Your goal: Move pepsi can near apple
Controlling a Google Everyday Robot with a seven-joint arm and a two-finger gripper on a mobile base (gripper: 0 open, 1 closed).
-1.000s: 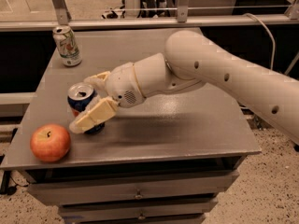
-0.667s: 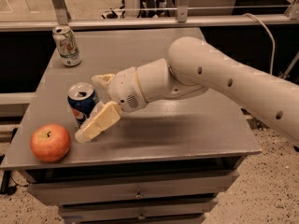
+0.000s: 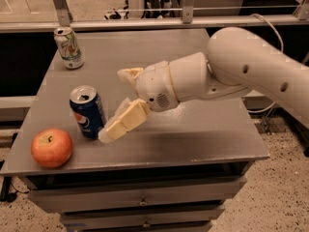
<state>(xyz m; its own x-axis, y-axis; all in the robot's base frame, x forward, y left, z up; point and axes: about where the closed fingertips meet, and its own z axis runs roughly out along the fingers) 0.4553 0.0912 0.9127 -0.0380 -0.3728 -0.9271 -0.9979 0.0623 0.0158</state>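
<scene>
The pepsi can stands upright on the grey table, a little up and to the right of the apple, with a small gap between them. My gripper is just right of the can and open. Its near finger points down-left with its tip close beside the can's base. Its far finger is behind, clear of the can. Nothing is held.
A white and green can stands at the table's back left corner. My arm reaches in from the right over the table. A metal rail runs behind the table. Drawers are below the front edge.
My gripper has moved away from the pepsi can and drawn back to the right. The can stays standing near the apple.
</scene>
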